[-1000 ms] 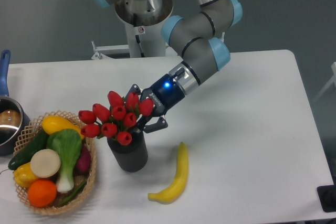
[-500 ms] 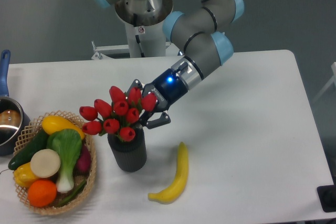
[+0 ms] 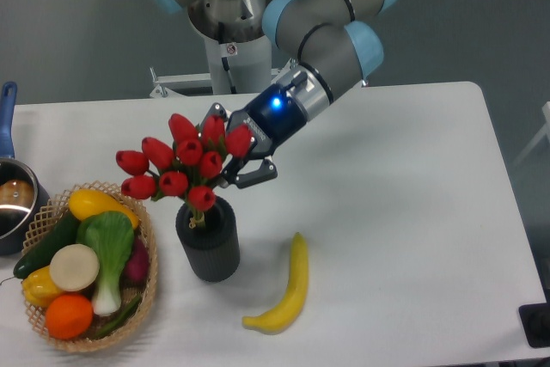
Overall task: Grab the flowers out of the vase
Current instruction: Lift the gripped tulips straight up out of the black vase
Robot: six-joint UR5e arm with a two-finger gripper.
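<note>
Change since a second ago: pincer (image 3: 230, 154) and bunch have both moved up and slightly left; flowers (image 3: 176, 167) now sit higher above the vase (image 3: 209, 247). Lift is underway. Bunch is not clear yet, stem ends still well down inside the vase, lowest bud right over the rim.

Pincer is clamped on the flowers, coming in from the right side of the bunch; one finger shows below the buds, the other behind them. Grip looks to be holding, since the bunch follows the arm.

Flowers: red tulip buds, tight cluster, tilted left toward the basket (image 3: 146, 298). Stems mostly hidden behind the buds. Vase stays upright on the tabletop (image 3: 412, 212), not dragged along. Banana (image 3: 288, 290) lies nearby, untouched.

My read: more straight-up travel is needed to free the stems.
</note>
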